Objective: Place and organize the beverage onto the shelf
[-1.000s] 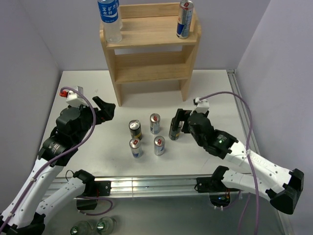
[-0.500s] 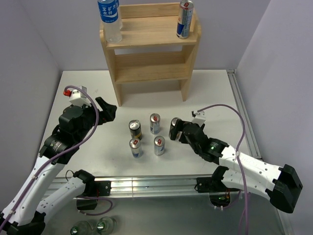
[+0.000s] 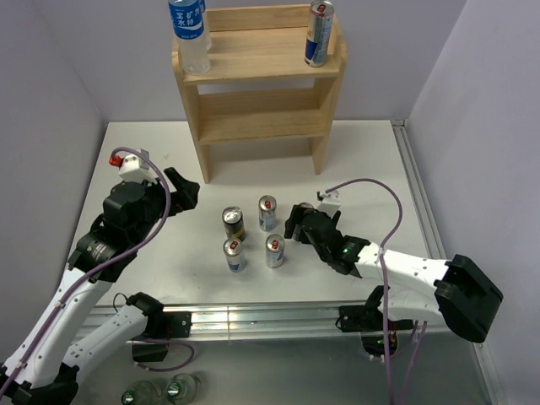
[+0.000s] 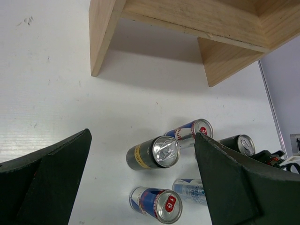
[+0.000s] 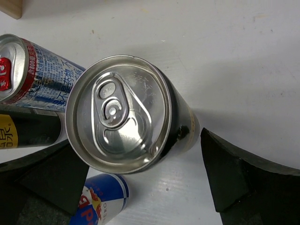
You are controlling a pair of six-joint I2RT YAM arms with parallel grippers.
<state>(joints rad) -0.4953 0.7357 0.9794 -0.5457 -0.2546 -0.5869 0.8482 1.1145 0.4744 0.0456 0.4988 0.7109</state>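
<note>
Black can point(image 5: 126, 117) stands inside the released right gripper point(image 5: 136, 140); left gripper point(image 4: 140, 138) likewise released; Chinese-lettered blue bottle point(image 3: 189, 34) tops shelf point(image 3: 261, 118).

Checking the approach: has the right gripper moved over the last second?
Yes. The right gripper has shifted left, toward the nearest silver can, and away from the shelf. Its open jaws now flank the dark can.

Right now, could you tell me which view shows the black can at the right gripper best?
The right wrist view: the black can fills the frame, lid up, between the open fingers. The left wrist view shows it small, far right; in the top view the right gripper mostly hides it.
</note>
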